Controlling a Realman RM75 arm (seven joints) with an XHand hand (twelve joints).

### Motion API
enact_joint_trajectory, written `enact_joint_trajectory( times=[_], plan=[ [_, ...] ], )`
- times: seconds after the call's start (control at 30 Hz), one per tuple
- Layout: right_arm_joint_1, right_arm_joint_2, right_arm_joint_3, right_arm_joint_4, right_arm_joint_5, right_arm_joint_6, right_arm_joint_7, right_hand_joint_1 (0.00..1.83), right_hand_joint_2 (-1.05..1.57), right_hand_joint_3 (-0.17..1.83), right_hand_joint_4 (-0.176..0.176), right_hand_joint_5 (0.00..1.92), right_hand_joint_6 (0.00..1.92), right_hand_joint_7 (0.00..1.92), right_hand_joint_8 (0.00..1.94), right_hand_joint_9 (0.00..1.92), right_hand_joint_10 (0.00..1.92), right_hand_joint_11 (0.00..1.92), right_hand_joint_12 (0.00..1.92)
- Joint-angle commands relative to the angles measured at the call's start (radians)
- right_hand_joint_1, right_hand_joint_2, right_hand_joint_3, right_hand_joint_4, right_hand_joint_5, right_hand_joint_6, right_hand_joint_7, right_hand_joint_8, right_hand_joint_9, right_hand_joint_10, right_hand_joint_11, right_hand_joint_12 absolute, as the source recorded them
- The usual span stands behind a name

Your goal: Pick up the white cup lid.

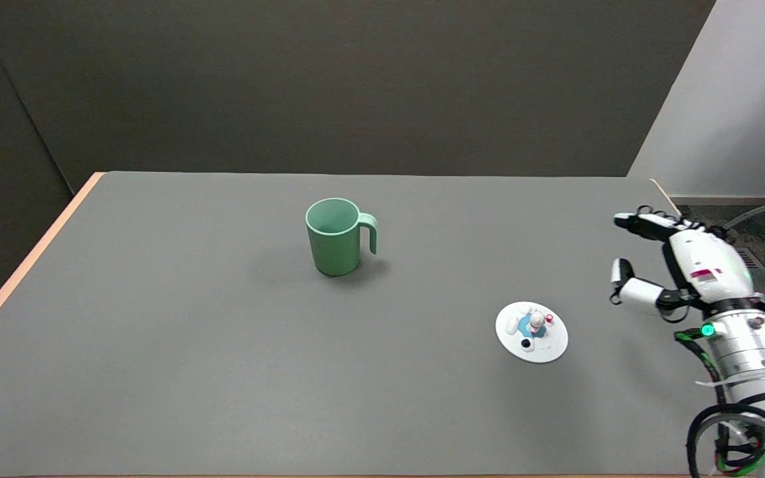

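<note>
Two objects lie on the grey table (223, 372); the mug serves as the landmark throughout. Nearest the camera, the white lid (531, 332) rests flat, well to the right of the mug and nearer the table's front edge. It is round, so no long axis can be read in its outline; its broad face points up, and a small figure-shaped knob with blue, red and dark details stands at its centre, pointing upward. Right of the lid and apart from it, much further from the mug, the right hand (678, 265) hovers with fingers spread and nothing held, its fingertips directed toward the mug's side of the table. Farthest back stands the green mug (335, 236), upright, handle turned to the right.

Likely hazards, as judgement: the lid is thin and lies flush, so fingers closing on its rim may slide it across the table rather than lift it; a grasp on the small knob may slip or tip the lid; a descent too low may press fingertips against the tabletop.
</note>
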Motion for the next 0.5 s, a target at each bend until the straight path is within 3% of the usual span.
enact_joint_trajectory(
  times=[0.03,0.5],
  plan=[
    [-0.02,-0.133,-0.072,-0.028,0.003,-0.124,-0.067,0.96,0.83,0.93,0.006,0.66,0.17,0.67,0.17,0.61,0.27,0.28,0.66],
    [-0.069,-0.198,-0.088,-0.008,0.031,-0.197,-0.101,0.96,0.84,0.92,-0.001,0.66,0.18,0.67,0.17,0.6,0.28,0.25,0.69]
  ],
)
